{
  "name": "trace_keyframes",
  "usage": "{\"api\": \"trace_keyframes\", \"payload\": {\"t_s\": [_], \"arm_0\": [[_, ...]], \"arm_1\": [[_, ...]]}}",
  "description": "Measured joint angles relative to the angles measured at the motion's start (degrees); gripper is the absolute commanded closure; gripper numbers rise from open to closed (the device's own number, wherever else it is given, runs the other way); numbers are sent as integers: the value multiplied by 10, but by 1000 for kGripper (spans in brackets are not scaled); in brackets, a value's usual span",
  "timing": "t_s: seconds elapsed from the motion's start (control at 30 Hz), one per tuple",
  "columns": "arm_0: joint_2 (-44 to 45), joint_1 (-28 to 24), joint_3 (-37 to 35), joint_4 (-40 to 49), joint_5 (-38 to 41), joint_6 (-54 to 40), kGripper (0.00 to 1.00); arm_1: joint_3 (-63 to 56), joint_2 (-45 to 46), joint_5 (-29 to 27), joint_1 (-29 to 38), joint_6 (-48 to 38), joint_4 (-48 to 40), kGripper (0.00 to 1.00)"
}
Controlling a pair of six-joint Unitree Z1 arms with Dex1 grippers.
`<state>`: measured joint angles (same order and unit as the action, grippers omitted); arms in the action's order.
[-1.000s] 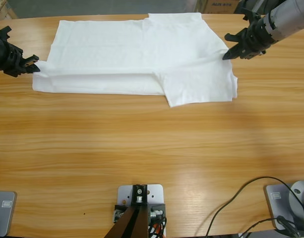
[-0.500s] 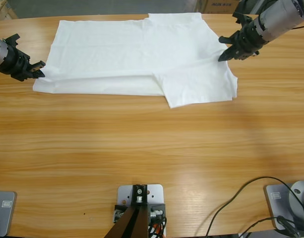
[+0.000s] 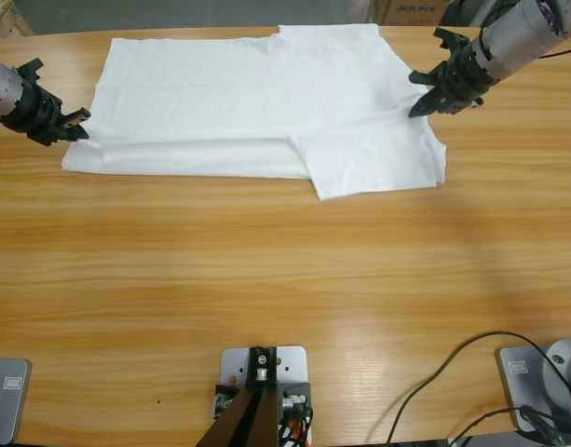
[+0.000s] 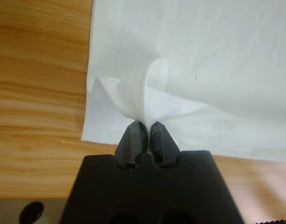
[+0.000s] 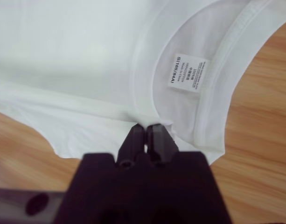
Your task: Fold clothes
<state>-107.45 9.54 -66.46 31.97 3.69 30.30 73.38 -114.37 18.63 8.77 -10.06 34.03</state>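
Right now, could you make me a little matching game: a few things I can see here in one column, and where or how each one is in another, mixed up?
Things:
1. left gripper
2. right gripper
3. size label
4. cable

States:
A. sewn inside the collar
B. lying on the table's near right corner
C. shut on the shirt's hem edge
D. shut on the shirt at its collar

Pairs: 1-C, 2-D, 3-A, 4-B
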Motion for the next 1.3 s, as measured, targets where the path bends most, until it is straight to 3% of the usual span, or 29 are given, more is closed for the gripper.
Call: {"api": "trace_keyframes", "payload": {"t_s": [0.23, 0.4, 0.47, 1.07, 1.1, 1.13, 1.17, 1.2, 1.23, 1.3], "arm_0": [[-15, 0, -16, 0, 0, -4, 994], [-21, 0, -26, 0, 0, -7, 324], [-21, 0, -27, 0, 0, -11, 217], [-16, -1, -52, 0, -33, -27, 197], [-16, -1, -52, 0, -34, -27, 197], [-15, -1, -52, 0, -34, -27, 197], [-13, -1, -52, 0, -35, -27, 197], [-10, -1, -52, 0, -35, -27, 197], [-6, -1, -50, 0, -35, -27, 197], [10, 1, -44, 0, -35, -30, 197]], "arm_1": [[16, -13, 0, -2, 0, 0, 1000], [25, -21, 0, -3, 0, 3, 1000], [27, -25, 0, -3, 0, 5, 1000], [51, -38, 0, -3, 0, 11, 1000], [51, -38, 0, -3, 0, 12, 957], [51, -39, 0, -3, 0, 12, 669], [51, -39, 0, -3, 0, 13, 214], [51, -39, 0, -3, 1, 13, 59], [51, -39, 0, -3, 3, 14, 8], [51, -39, 0, -3, 6, 15, 0]]}}
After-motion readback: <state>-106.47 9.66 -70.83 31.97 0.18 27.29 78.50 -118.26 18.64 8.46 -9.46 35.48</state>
